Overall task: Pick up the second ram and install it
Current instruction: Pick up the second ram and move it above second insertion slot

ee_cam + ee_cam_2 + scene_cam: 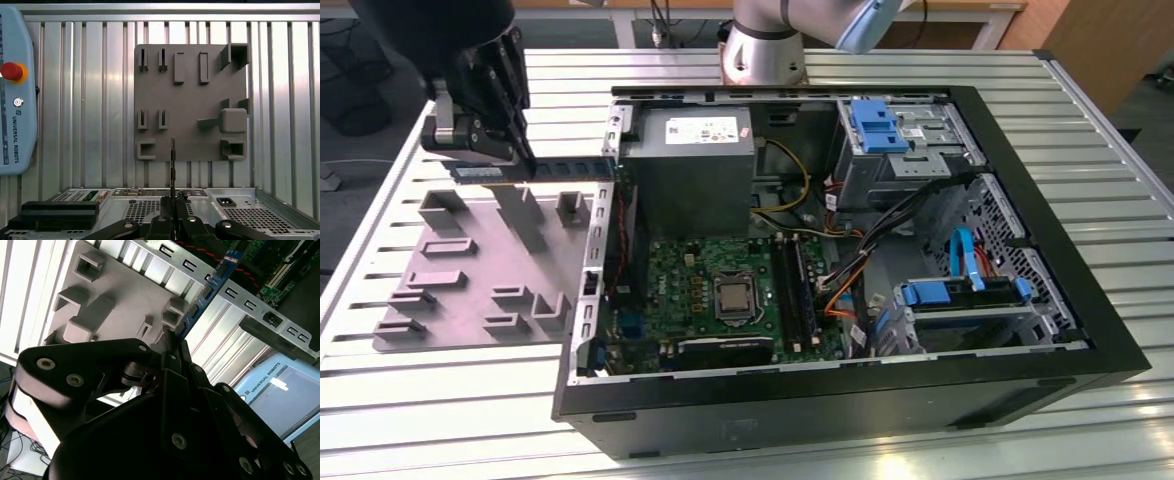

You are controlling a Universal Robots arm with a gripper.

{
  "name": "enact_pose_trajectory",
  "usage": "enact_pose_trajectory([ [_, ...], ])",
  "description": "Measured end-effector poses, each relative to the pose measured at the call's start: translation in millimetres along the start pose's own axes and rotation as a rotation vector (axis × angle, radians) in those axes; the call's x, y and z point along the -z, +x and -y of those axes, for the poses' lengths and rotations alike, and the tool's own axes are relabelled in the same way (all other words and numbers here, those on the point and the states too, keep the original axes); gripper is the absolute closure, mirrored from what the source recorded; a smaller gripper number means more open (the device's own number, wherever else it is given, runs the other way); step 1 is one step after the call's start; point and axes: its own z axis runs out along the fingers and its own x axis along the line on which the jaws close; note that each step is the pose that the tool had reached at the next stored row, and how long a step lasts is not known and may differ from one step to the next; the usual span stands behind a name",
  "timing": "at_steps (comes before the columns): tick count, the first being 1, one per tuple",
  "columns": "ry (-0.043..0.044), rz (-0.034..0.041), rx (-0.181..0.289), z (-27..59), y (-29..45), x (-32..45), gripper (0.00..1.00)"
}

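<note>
My gripper point(491, 160) hangs over the table at the exterior view's left, above the grey holder plate point(467, 270). It is shut on the second ram point(567, 167), a thin blue-green strip that sticks out level toward the open computer case point(854, 400). The second wrist view shows the ram point(210, 287) running from between my gripper point(172, 344) toward the case edge. Seen edge-on in the first wrist view, the ram point(172, 160) rises from my gripper point(172, 202) over the plate point(190, 100). The motherboard point(707, 290) with its black memory slots point(794, 290) lies inside the case.
The case holds a grey power supply point(687, 170), blue drive brackets point(874, 125) and loose cables. The holder plate carries several raised slots and blocks. A teach pendant point(15, 100) lies on the slatted table. The arm's base point(767, 45) stands behind the case.
</note>
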Motion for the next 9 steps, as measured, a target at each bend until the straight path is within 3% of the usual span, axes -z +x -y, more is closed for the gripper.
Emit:
enact_pose_trajectory([
  [9, 0.0, 0.0, 0.0, 0.2, 0.0, 0.0, 0.86],
])
